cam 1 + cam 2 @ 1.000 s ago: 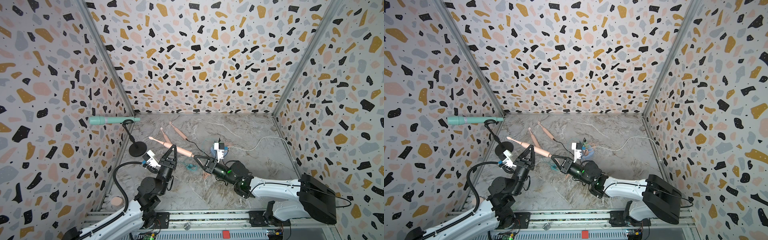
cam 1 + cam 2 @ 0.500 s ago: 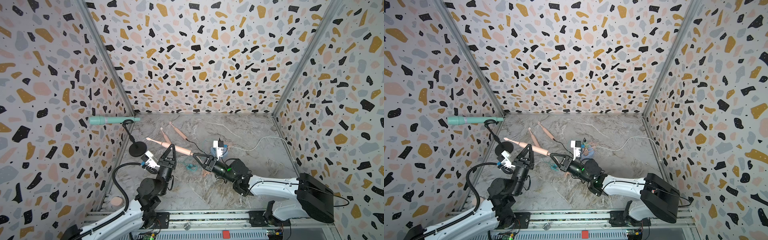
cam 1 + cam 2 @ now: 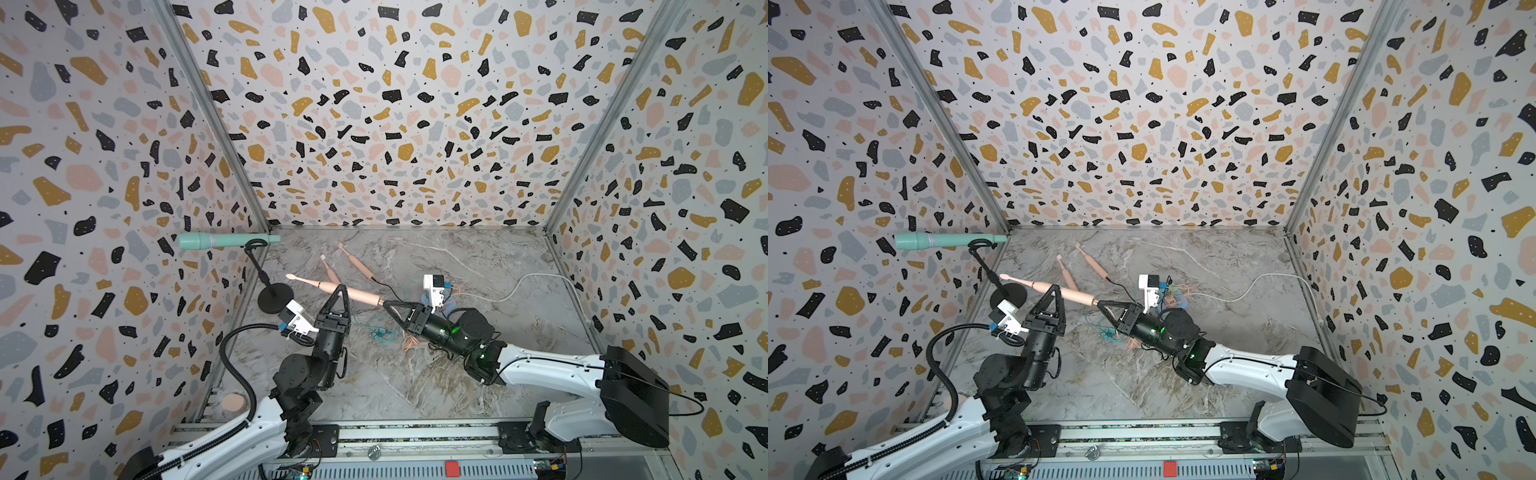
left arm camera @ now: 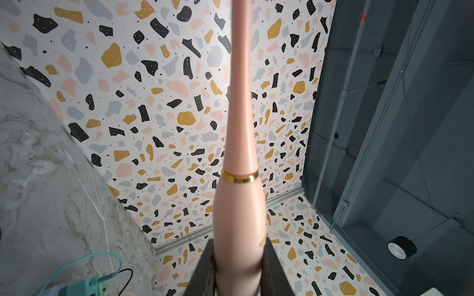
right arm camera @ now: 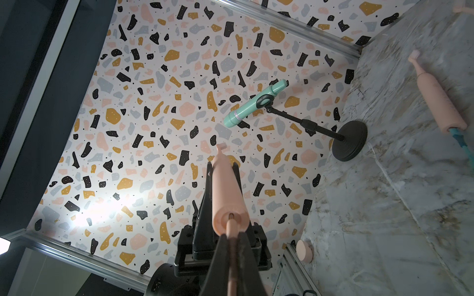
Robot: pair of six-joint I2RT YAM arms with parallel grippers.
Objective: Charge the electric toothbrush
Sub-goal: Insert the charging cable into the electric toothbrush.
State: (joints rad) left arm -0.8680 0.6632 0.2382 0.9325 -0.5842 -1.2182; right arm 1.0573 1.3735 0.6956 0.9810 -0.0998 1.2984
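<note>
Toothbrush (image 3: 360, 294), pink, is seen in both top views held near level and clear of the marble table (image 3: 457, 382); the left gripper (image 3: 340, 288) is clamped about its handle mid-length, and the right gripper (image 3: 385, 302) is closed tight at its butt end. Left wrist view: the toothbrush (image 4: 239, 205) runs away from the camera, its thick handle pinched between the two dark fingers (image 4: 273, 258) of the left gripper (image 4: 239, 256). Right wrist view: the right gripper (image 5: 232, 239) is closed on a thin peach charging plug (image 5: 231, 226) whose tip meets the socket in the butt of the toothbrush (image 5: 225, 189); depth of seating cannot be told.
</note>
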